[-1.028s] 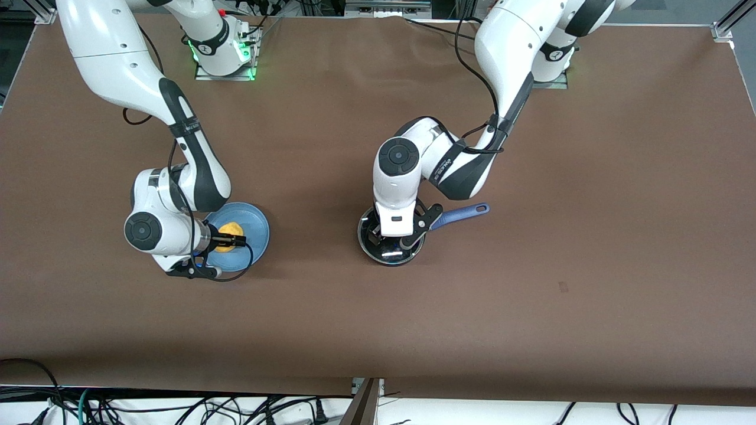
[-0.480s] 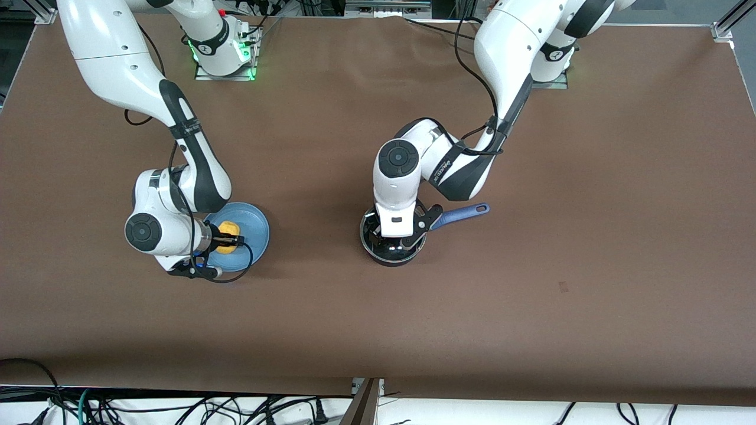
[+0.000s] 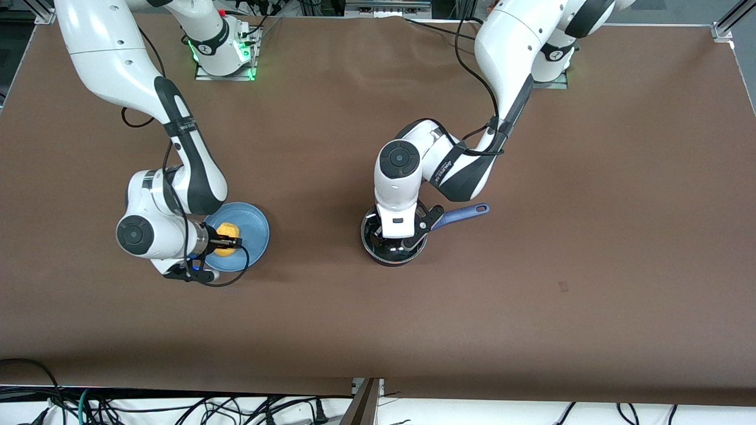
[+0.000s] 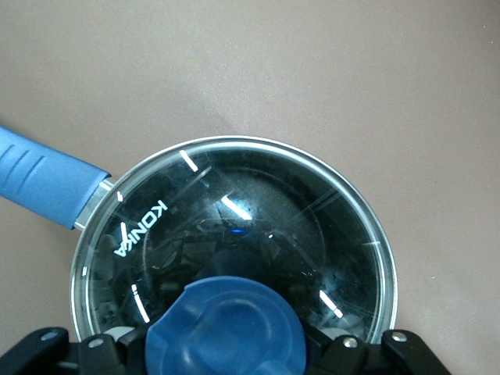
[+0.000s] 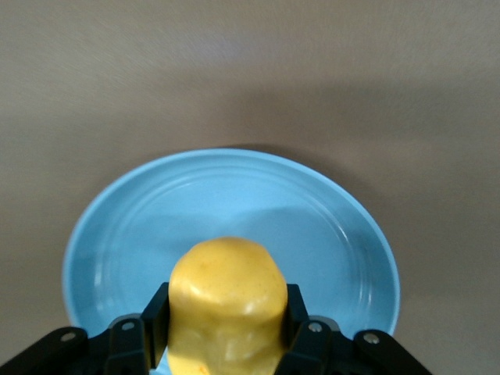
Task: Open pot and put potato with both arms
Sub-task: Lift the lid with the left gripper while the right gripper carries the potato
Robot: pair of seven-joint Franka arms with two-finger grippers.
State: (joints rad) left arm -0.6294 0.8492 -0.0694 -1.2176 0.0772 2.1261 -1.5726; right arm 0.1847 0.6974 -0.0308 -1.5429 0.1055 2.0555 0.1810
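The right gripper [image 3: 227,242] is pinching the potato [image 3: 225,239] between its 2 fingers [image 5: 301,344], which press on either side of the yellow-orange lump. Directly under this gripper lies the light-blue plate [image 3: 257,233], toward the right arm's end of the table; in the right wrist view the potato [image 5: 228,301] shows against the plate [image 5: 344,234], and whether it is touching the plate or lifted just off it cannot be told. The left gripper [image 3: 397,236] is down over the pot [image 3: 394,255], which stands on the brown table [image 3: 590,236] near the middle. Beneath this gripper, the glass lid [image 4: 234,226] sits on the pot's rim, and in the left wrist view the lid's blue knob [image 4: 226,328] lies between the 2 black fingers [image 4: 94,351], which stand close at either side of it; whether they are clamped on the knob cannot be told. The pot's long blue handle [image 3: 463,212] sticks out from under the left gripper toward the left arm's end of the table.
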